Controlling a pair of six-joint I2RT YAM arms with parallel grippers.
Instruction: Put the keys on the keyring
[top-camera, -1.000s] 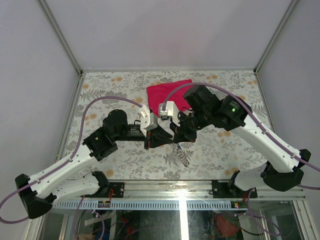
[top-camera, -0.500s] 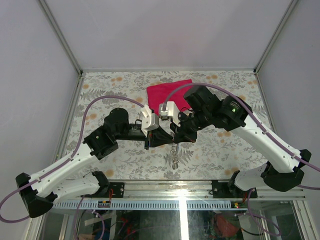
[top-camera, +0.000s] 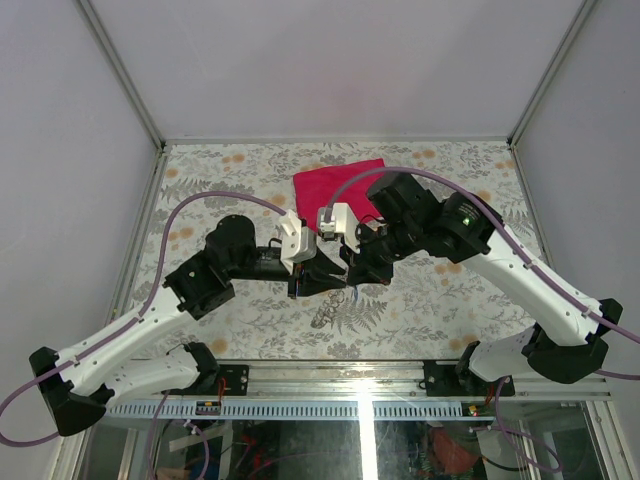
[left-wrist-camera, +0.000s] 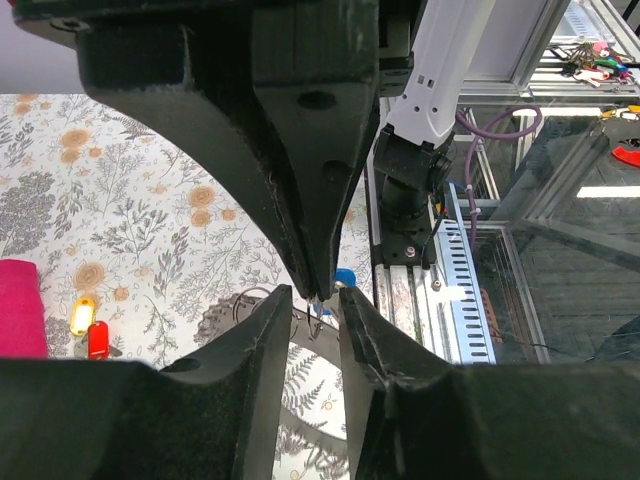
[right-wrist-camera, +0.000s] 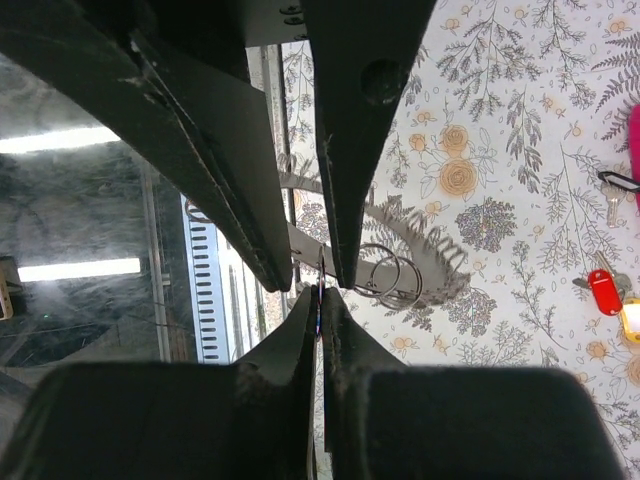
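Observation:
The keyring (right-wrist-camera: 321, 270) shows edge-on as a thin silver wire, and my right gripper (right-wrist-camera: 320, 292) is shut on it. Above the table's middle the two grippers meet tip to tip. My left gripper (left-wrist-camera: 315, 295) stands narrowly open, one finger on each side of the keyring (left-wrist-camera: 317, 322) and of the right fingertips (left-wrist-camera: 310, 200), with gaps on both sides. A bunch of smaller silver rings (right-wrist-camera: 385, 275) (top-camera: 325, 312) dangles from the keyring and hangs below the grippers. Loose keys with a red tag (right-wrist-camera: 603, 290) and a yellow tag (left-wrist-camera: 80, 315) lie on the floral table.
A pink cloth (top-camera: 335, 180) lies at the back centre, partly under the right arm. Another key on a dark ring (right-wrist-camera: 612, 195) lies near it. The slotted metal rail (top-camera: 360, 405) runs along the near edge, and side walls close in the table.
The dangling bunch of rings has swung from lower right to lower left beneath the grippers. The left jaws widened slightly. The right grip has not changed.

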